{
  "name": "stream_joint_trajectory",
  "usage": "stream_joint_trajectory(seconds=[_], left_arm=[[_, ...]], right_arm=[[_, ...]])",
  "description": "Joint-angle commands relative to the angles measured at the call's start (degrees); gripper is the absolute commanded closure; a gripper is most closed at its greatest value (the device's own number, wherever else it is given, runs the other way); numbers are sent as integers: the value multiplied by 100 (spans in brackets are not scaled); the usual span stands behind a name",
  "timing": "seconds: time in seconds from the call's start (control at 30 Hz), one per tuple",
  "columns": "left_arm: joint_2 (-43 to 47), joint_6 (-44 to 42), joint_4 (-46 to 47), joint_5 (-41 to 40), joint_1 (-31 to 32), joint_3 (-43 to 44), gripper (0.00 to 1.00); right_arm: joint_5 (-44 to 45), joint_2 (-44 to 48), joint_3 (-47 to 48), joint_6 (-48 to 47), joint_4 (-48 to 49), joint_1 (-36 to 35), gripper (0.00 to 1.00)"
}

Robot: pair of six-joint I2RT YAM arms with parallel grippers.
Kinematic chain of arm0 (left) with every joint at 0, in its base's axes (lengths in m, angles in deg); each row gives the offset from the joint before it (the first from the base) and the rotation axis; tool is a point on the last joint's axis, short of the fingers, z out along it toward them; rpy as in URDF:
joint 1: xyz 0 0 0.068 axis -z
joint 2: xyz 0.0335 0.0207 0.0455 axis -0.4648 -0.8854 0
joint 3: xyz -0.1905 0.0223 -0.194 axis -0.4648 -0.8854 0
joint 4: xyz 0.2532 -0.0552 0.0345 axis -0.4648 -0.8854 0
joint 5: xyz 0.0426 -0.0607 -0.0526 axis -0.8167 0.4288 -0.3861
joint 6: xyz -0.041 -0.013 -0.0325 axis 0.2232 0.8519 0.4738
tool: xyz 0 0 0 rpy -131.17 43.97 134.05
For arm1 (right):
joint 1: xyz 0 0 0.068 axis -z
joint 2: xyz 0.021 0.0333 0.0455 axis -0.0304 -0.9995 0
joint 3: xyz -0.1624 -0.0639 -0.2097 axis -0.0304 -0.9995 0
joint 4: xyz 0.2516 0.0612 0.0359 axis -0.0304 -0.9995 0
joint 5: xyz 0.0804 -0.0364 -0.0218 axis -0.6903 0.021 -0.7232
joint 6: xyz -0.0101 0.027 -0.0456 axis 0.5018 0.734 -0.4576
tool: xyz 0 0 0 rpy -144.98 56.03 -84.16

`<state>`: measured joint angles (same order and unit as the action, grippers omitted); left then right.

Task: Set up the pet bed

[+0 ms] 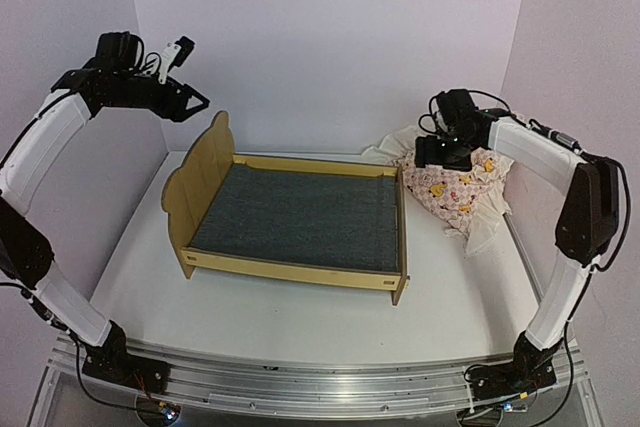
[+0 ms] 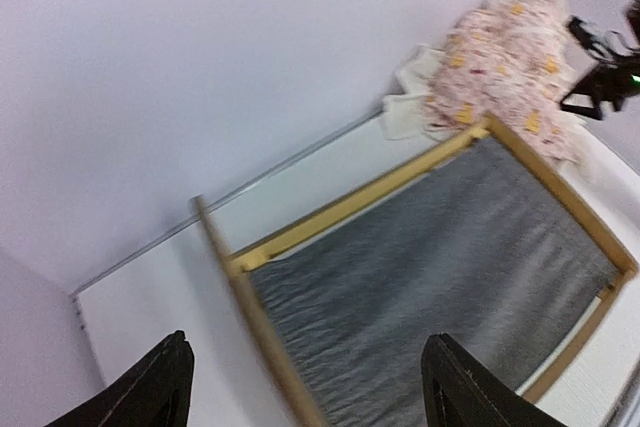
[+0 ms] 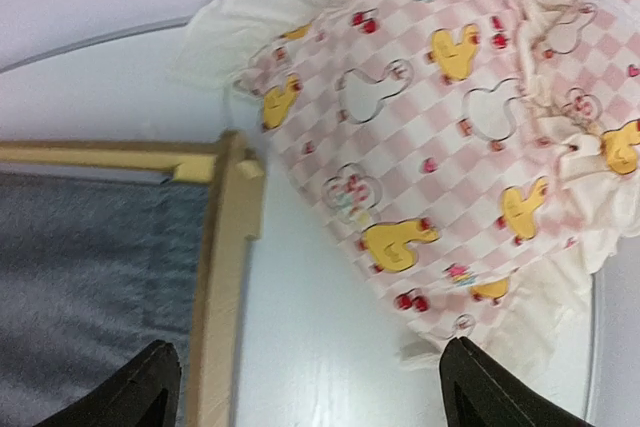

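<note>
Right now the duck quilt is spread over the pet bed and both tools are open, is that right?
No. The duck quilt lies bunched on the table beside the pet bed's foot end, not spread over it, as the top external view shows. The left tool and right tool are open.

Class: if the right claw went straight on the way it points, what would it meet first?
The right claw would probably meet the table between the pet bed and the duck quilt; the quilt's edge is close.

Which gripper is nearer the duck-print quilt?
The right gripper, open, at the quilt's edge beside the pet bed's foot end; the left gripper hangs raised by the headboard, across the bed from it.
</note>
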<state>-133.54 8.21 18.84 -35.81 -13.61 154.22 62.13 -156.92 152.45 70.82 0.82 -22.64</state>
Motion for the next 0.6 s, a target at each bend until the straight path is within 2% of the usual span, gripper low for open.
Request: stream_joint_trajectory(seconds=[0.0, 0.17, 0.27, 0.33, 0.37, 0.47, 0.57], left_arm=[[-317, 244, 84, -436, -979, 243, 20], [-143, 482, 417, -416, -1722, -478, 21], [-76, 299, 440, -362, -1799, -719, 22], [-55, 233, 431, -271, -1797, -754, 22], [-50, 216, 426, -227, -1797, -763, 22], [-5, 153, 439, -137, -1796, -801, 22], [69, 59, 467, -25, -1804, -838, 22]], right_arm=[[252, -878, 544, -293, -343, 455, 3], [815, -2278, 1537, -707, -419, 589, 2], [1364, -2968, 2081, -732, -488, 672, 6], [1490, -3172, 2344, -617, -514, 765, 22], [1578, -3212, 2438, -556, -519, 806, 38], [1880, -3054, 2756, -601, -521, 889, 98], [2058, -2663, 3261, -926, -521, 983, 100]])
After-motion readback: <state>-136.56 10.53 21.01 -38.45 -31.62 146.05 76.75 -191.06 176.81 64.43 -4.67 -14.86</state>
